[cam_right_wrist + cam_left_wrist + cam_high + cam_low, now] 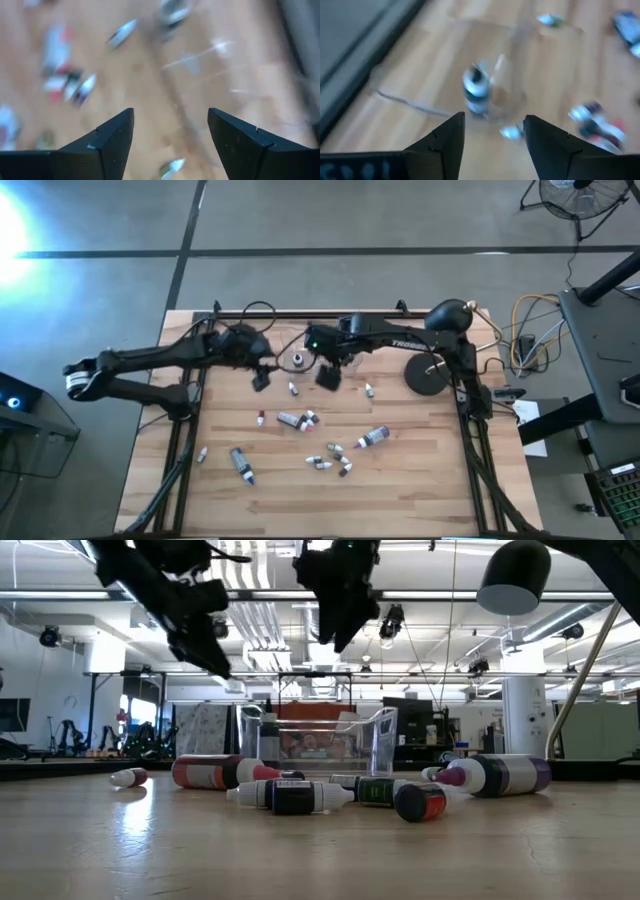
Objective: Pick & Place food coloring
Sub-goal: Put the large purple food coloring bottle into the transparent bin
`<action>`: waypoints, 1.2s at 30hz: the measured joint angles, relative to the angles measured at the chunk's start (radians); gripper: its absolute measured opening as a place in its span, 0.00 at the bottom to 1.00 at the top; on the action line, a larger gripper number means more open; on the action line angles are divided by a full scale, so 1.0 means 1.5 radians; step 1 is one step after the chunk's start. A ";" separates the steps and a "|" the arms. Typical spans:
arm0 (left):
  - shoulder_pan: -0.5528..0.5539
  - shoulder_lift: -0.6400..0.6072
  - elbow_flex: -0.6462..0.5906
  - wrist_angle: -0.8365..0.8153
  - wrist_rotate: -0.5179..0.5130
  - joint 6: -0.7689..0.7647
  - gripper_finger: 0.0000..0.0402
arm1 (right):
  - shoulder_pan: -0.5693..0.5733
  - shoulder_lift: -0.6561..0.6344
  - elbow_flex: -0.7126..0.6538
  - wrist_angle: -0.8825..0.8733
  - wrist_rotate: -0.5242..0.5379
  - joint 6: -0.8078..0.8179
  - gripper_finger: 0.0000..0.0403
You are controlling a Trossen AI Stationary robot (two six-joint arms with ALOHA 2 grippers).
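Several small food coloring bottles and tubes lie on their sides across the middle of the table, among them a purple-capped bottle [372, 437], a grey tube [240, 463] and a red and dark pair [298, 420]. One bottle [476, 90] lies inside the clear box [298, 360]. My left gripper [262, 378] hangs open above the table just left of the box, holding nothing. My right gripper [327, 375] hangs open above the box, also holding nothing. In the low view both grippers, left [205, 645] and right [340, 625], are well above the bottles.
The clear box [318, 740] stands near the far edge beneath the right gripper. A round black base [428, 374] sits at the far right of the table. Bare wood shows along the near edge and at the near right.
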 joint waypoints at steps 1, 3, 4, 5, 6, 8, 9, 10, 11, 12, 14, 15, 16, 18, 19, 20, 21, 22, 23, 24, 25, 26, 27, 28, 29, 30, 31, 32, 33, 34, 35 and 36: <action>-0.005 -0.015 -0.006 -0.017 0.005 -0.002 0.44 | 0.005 0.000 -0.011 -0.006 -0.029 -0.033 0.60; -0.014 -0.042 -0.024 -0.048 0.006 -0.012 0.44 | 0.019 0.000 -0.035 -0.044 -0.077 -0.103 0.59; -0.018 -0.056 -0.033 -0.054 0.007 -0.018 0.44 | 0.026 0.000 -0.047 -0.064 -0.090 -0.131 0.59; -0.021 -0.068 -0.044 -0.064 0.007 -0.026 0.44 | 0.034 -0.001 -0.061 -0.081 -0.097 -0.154 0.59; -0.026 -0.080 -0.055 -0.073 0.007 -0.038 0.44 | 0.042 -0.003 -0.075 -0.097 -0.105 -0.172 0.58; -0.034 -0.100 -0.075 -0.077 0.006 -0.072 0.44 | 0.062 -0.005 -0.109 -0.119 -0.132 -0.200 0.58; -0.039 -0.110 -0.087 -0.078 0.006 -0.088 0.44 | 0.075 -0.006 -0.129 -0.126 -0.142 -0.217 0.57; -0.045 -0.120 -0.098 -0.080 0.006 -0.103 0.44 | 0.090 -0.006 -0.152 -0.136 -0.146 -0.240 0.57; -0.052 -0.129 -0.106 -0.079 0.006 -0.115 0.44 | 0.107 -0.007 -0.177 -0.148 -0.149 -0.261 0.56; -0.058 -0.138 -0.113 -0.076 0.006 -0.123 0.44 | 0.125 -0.007 -0.203 -0.151 -0.152 -0.272 0.56; -0.071 -0.155 -0.129 -0.076 0.006 -0.137 0.44 | 0.162 -0.006 -0.250 -0.125 -0.156 -0.261 0.55; -0.077 -0.162 -0.136 -0.075 0.005 -0.141 0.44 | 0.179 -0.007 -0.271 -0.101 -0.163 -0.249 0.55; -0.082 -0.169 -0.142 -0.073 0.004 -0.147 0.44 | 0.194 -0.014 -0.295 -0.068 -0.176 -0.242 0.54; -0.091 -0.182 -0.155 -0.074 0.003 -0.159 0.44 | 0.226 -0.035 -0.340 0.016 -0.194 -0.222 0.54; -0.095 -0.188 -0.160 -0.074 0.002 -0.165 0.44 | 0.241 -0.051 -0.360 0.057 -0.193 -0.208 0.54; -0.099 -0.193 -0.165 -0.074 0.002 -0.169 0.44 | 0.254 -0.066 -0.382 0.094 -0.191 -0.195 0.54; -0.102 -0.198 -0.169 -0.073 0.000 -0.175 0.44 | 0.265 -0.080 -0.403 0.124 -0.181 -0.178 0.54; -0.106 -0.203 -0.170 -0.073 0.000 -0.178 0.44 | 0.274 -0.091 -0.424 0.150 -0.165 -0.160 0.55; -0.109 -0.206 -0.170 -0.072 0.000 -0.179 0.44 | 0.283 -0.101 -0.444 0.174 -0.149 -0.143 0.55; -0.112 -0.208 -0.170 -0.068 0.000 -0.179 0.44 | 0.289 -0.109 -0.463 0.194 -0.134 -0.130 0.55; -0.114 -0.211 -0.170 -0.065 -0.001 -0.179 0.44 | 0.292 -0.116 -0.482 0.211 -0.120 -0.121 0.55; -0.115 -0.214 -0.169 -0.066 -0.002 -0.179 0.44 | 0.295 -0.123 -0.498 0.225 -0.110 -0.118 0.55; -0.115 -0.216 -0.168 -0.067 -0.003 -0.179 0.44 | 0.298 -0.128 -0.512 0.241 -0.101 -0.115 0.55; -0.115 -0.217 -0.166 -0.066 -0.005 -0.180 0.44 | 0.299 -0.130 -0.522 0.254 -0.094 -0.109 0.56; -0.115 -0.220 -0.166 -0.063 -0.010 -0.180 0.44 | 0.300 -0.130 -0.531 0.261 -0.091 -0.099 0.56; -0.115 -0.221 -0.166 -0.064 -0.014 -0.180 0.44 | 0.301 -0.130 -0.540 0.266 -0.091 -0.089 0.57; -0.115 -0.223 -0.166 -0.064 -0.019 -0.183 0.44 | 0.301 -0.126 -0.547 0.273 -0.091 -0.081 0.57; -0.115 -0.226 -0.167 -0.064 -0.022 -0.186 0.44 | 0.301 -0.123 -0.552 0.285 -0.090 -0.079 0.57; -0.115 -0.227 -0.167 -0.065 -0.024 -0.190 0.44 | 0.300 -0.122 -0.557 0.296 -0.087 -0.079 0.58; -0.115 -0.228 -0.167 -0.066 -0.025 -0.192 0.44 | 0.300 -0.119 -0.560 0.304 -0.081 -0.080 0.58; -0.115 -0.228 -0.167 -0.065 -0.025 -0.195 0.44 | 0.299 -0.114 -0.561 0.309 -0.067 -0.080 0.58; -0.115 -0.228 -0.168 -0.065 -0.026 -0.198 0.44 | 0.299 -0.109 -0.560 0.315 -0.047 -0.077 0.58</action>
